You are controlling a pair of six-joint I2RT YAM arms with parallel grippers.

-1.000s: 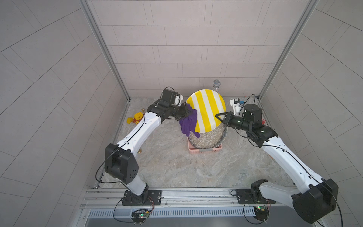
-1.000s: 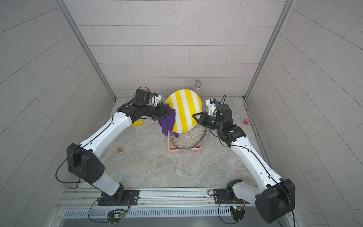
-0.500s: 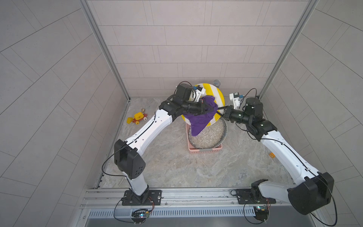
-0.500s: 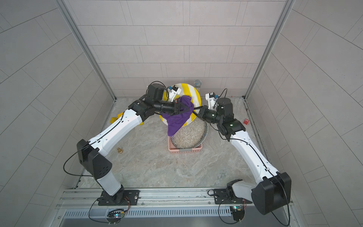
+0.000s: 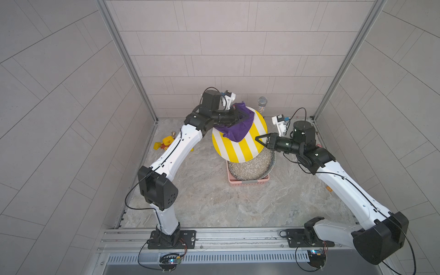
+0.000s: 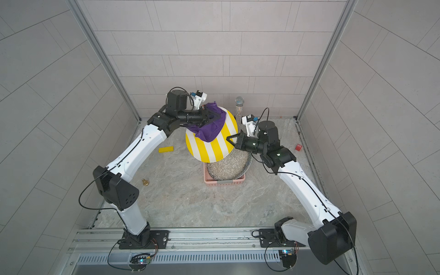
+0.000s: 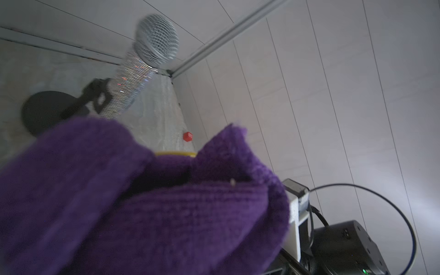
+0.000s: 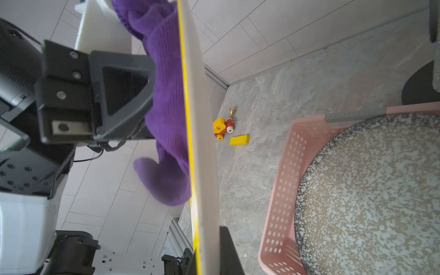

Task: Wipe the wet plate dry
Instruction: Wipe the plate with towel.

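Centre of frame in both top views: yellow-and-white striped plate (image 5: 240, 147) (image 6: 210, 150), lifted clear of the floor, tilted w/ striped face toward the cam. Pinched at its right rim by right claw (image 5: 259, 139) (image 6: 229, 139), clamped tight on the edge. In right wrist view, plate seen edge-on (image 8: 202, 142), one finger each side near bottom of frame.

Purple cloth (image 5: 238, 129) (image 6: 210, 131) bunched over upper-left part of the plate, lying against the striped face, a fold reaching past the top rim. Gripped by left claw (image 5: 241, 116) (image 6: 215, 116), closed on the fabric w/ fingertips mostly buried in it. Left wrist view nearly filled w/ cloth (image 7: 142, 202); thin yellow strip of plate rim (image 7: 175, 154) just showing above it.

Below the plate, lower centre: speckled pan (image 5: 252, 167) resting on pink basket (image 5: 247, 183), apart from the plate.

Upper centre, by the back wall just right of the plate's top: glittery mic (image 5: 262, 106), standing on a black stand (image 7: 47, 112).

Left of centre on the floor: toy car (image 5: 164, 142), brass bell (image 5: 173, 133) beside it, yellow block (image 6: 166, 149) nearby.

Right side near the wall: small red cube (image 6: 298, 147).
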